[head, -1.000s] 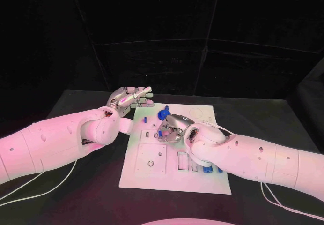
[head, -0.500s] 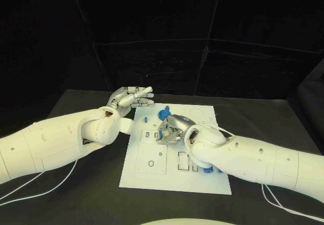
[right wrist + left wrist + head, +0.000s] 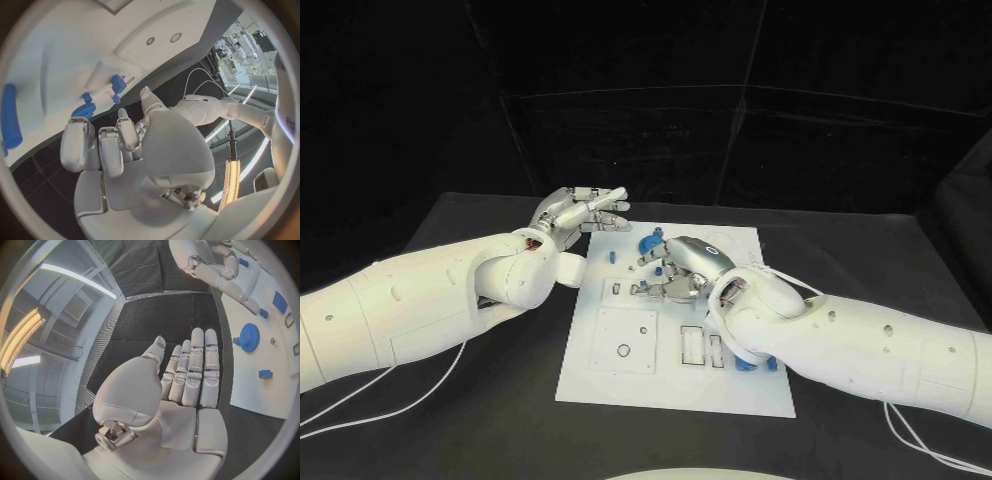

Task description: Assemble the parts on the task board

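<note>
Left hand: the silver left hand (image 3: 577, 212) is raised above the black table (image 3: 473, 240), just beside the far left corner of the board; its fingers (image 3: 199, 365) are straight, side by side, and hold nothing.
Left arm: the white left arm (image 3: 430, 300) comes in from the left and covers the table on that side of the board.
Task board: the flat white rectangular task board (image 3: 661, 385) lies in the middle of the table, its long side running away from the robot; its near part is bare and free.
Small parts, far left: a small blue block (image 3: 609, 255) stands near the left edge of the board, just beside the left hand.
Blue gear: a round blue toothed gear (image 3: 651, 242) sits on the far part of the board, between the two hands; in the left wrist view (image 3: 249, 336) it is apart from the fingers.
Right hand: the silver right hand (image 3: 678, 270) is low over the middle of the board, fingers (image 3: 100, 145) curled down; I cannot tell if it holds something.
Slots: rectangular cut-outs (image 3: 692, 345) lie just beside the right wrist, clear of the arm.
Near parts: small blue pieces (image 3: 747, 362) show at the right edge of the board, partly under the white right arm (image 3: 862, 345).
Open room: the near left side of the board and the table in front of it are free; the right edge is blocked by the right arm.
</note>
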Controlling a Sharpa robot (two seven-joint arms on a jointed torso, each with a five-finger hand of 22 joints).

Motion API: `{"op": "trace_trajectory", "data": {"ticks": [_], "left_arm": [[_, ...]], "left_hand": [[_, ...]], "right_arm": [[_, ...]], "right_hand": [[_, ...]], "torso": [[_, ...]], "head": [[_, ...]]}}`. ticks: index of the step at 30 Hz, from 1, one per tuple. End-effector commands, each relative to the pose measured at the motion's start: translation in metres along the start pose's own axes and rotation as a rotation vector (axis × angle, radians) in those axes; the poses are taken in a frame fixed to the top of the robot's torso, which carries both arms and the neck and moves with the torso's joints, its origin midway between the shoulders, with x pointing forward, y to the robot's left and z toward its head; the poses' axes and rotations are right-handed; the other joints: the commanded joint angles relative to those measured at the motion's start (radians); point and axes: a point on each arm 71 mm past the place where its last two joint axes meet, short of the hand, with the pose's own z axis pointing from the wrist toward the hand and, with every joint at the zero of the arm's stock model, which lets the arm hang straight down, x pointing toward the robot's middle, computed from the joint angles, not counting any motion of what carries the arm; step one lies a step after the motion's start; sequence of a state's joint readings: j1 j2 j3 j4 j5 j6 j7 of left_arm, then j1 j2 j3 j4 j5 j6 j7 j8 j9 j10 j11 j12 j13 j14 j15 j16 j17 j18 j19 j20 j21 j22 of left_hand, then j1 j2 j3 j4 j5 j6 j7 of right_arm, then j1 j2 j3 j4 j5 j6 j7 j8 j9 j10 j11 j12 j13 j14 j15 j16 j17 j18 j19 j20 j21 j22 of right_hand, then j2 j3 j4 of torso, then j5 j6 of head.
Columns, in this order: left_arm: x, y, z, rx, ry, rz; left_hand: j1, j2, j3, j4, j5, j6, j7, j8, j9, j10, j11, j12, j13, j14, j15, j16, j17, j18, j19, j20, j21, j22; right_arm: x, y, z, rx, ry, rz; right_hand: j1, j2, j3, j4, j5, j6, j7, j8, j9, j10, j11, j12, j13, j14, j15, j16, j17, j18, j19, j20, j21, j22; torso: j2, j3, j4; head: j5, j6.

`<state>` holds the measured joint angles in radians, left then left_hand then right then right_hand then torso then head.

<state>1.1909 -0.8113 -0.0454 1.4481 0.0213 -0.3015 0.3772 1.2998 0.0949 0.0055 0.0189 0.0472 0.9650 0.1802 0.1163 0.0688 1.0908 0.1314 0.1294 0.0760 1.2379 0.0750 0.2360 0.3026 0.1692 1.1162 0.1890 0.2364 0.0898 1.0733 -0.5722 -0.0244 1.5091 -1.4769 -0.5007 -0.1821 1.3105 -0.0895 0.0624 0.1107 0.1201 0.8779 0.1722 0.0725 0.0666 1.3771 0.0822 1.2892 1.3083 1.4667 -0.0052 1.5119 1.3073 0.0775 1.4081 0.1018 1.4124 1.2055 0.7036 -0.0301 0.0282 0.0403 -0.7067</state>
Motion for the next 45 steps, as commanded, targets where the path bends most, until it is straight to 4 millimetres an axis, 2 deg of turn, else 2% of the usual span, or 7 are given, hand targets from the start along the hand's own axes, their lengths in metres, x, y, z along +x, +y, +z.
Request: {"op": "trace_trajectory", "data": {"ticks": [1, 6, 12, 15, 17, 22, 45], "left_arm": [[-0.003, 0.000, -0.001, -0.017, -0.003, 0.047], [-0.012, 0.004, -0.002, -0.108, 0.001, 0.187], [-0.014, 0.009, -0.001, -0.312, 0.101, 0.495], [-0.009, 0.011, -0.001, -0.411, 0.157, 0.656], [-0.005, 0.011, 0.000, -0.472, 0.191, 0.761], [0.003, 0.005, 0.011, -0.625, 0.250, 0.985], [0.044, 0.006, 0.042, -0.693, 0.290, 1.201]], "left_hand": [[-0.020, 0.003, -0.005, 0.003, 0.004, 0.037, -0.017, 0.013, 0.005, 0.080, -0.033, 0.027, 0.013, 0.148, -0.044, 0.076, 0.052, 0.017, 0.115, -0.046, 0.066, 0.031], [-0.053, -0.014, -0.028, 0.024, 0.003, 0.107, -0.046, 0.033, 0.017, 0.209, -0.072, 0.075, 0.047, 0.261, -0.086, 0.183, 0.156, 0.015, 0.204, -0.088, 0.136, 0.068], [-0.119, -0.050, -0.104, 0.065, 0.014, 0.108, -0.068, 0.063, 0.045, 0.257, -0.099, 0.256, 0.211, 0.286, -0.116, 1.000, 0.920, 0.001, 0.251, -0.123, 0.291, 0.173], [-0.119, -0.035, -0.129, 0.082, 0.005, 0.104, -0.079, 0.110, 0.082, 0.212, -0.109, 0.450, 0.391, 0.294, -0.119, 1.172, 1.095, -0.011, 0.241, -0.138, 0.480, 0.366], [-0.136, -0.019, -0.140, 0.104, 0.007, 0.105, -0.091, 0.147, 0.111, 0.239, -0.113, 0.732, 0.680, 0.315, -0.126, 1.270, 1.197, -0.037, 0.274, -0.142, 0.676, 0.593], [-0.202, 0.001, -0.210, 0.184, -0.001, 0.083, -0.106, 0.245, 0.202, 0.238, -0.134, 1.006, 0.968, 0.333, -0.139, 1.335, 1.268, -0.072, 0.304, -0.150, 0.942, 0.906], [-0.189, 0.025, -0.286, 0.222, 0.001, 0.043, -0.125, 0.364, 0.338, 0.267, -0.148, 1.116, 1.100, 0.333, -0.155, 1.335, 1.268, -0.109, 0.368, -0.163, 1.130, 1.164]], "right_arm": [[-0.024, 0.003, -0.008, -0.160, -0.086, 0.034], [-0.058, -0.019, -0.017, -0.117, -0.061, 0.088], [-0.099, -0.047, -0.030, -0.021, -0.076, 0.127], [-0.113, -0.060, -0.036, 0.030, -0.084, 0.147], [-0.120, -0.068, -0.039, 0.059, -0.090, 0.153], [-0.133, -0.084, -0.047, 0.112, -0.127, 0.150], [-0.138, -0.088, -0.048, 0.147, -0.144, 0.152]], "right_hand": [[0.013, 0.001, -0.007, 0.002, 0.012, -0.010, 0.001, 0.004, 0.002, -0.008, 0.001, -0.006, -0.001, 0.077, 0.009, -0.005, 0.150, -0.005, -0.002, 0.006, -0.002, -0.004], [0.022, 0.004, -0.020, 0.006, 0.022, -0.003, -0.001, 0.012, 0.004, -0.018, 0.000, -0.017, -0.012, 0.071, 0.009, -0.018, 0.130, -0.002, -0.010, 0.006, -0.010, -0.019], [0.031, 0.015, -0.030, 0.012, 0.030, -0.002, -0.002, 0.017, 0.004, -0.025, -0.001, -0.027, -0.020, 0.067, 0.007, -0.028, 0.115, 0.000, -0.016, 0.005, -0.017, -0.030], [0.037, 0.022, -0.037, 0.015, 0.041, 0.004, -0.005, 0.024, 0.006, -0.024, -0.003, -0.026, -0.020, 0.067, 0.006, -0.030, 0.113, 0.000, -0.015, 0.004, -0.017, -0.030], [0.041, 0.026, -0.042, 0.018, 0.051, 0.007, -0.006, 0.028, 0.006, -0.024, -0.005, -0.026, -0.020, 0.067, 0.004, -0.031, 0.112, 0.000, -0.016, 0.003, -0.018, -0.031], [0.053, 0.034, -0.051, 0.021, 0.076, 0.004, -0.007, 0.032, 0.005, -0.023, -0.006, -0.027, -0.021, 0.069, 0.003, -0.029, 0.117, -0.001, -0.012, 0.001, -0.016, -0.025], [0.072, 0.038, -0.071, 0.028, 0.106, -0.004, -0.007, 0.040, 0.004, -0.049, -0.007, -0.063, -0.054, 0.061, 0.002, -0.051, 0.086, 0.005, -0.026, 0.000, -0.033, -0.057]], "torso": [[-0.005, -0.0009, -0.0047], [-0.018, 0.0026, -0.0073], [-0.034, 0.0106, -0.0152], [-0.040, 0.0145, -0.0191], [-0.043, 0.0178, -0.0226], [-0.049, 0.0224, -0.0239], [-0.048, 0.0212, -0.0231]], "head": [[0.006, 0.003], [0.011, -0.001], [0.019, -0.003], [0.023, -0.002], [0.026, -0.003], [0.028, -0.008], [0.026, -0.019]]}}
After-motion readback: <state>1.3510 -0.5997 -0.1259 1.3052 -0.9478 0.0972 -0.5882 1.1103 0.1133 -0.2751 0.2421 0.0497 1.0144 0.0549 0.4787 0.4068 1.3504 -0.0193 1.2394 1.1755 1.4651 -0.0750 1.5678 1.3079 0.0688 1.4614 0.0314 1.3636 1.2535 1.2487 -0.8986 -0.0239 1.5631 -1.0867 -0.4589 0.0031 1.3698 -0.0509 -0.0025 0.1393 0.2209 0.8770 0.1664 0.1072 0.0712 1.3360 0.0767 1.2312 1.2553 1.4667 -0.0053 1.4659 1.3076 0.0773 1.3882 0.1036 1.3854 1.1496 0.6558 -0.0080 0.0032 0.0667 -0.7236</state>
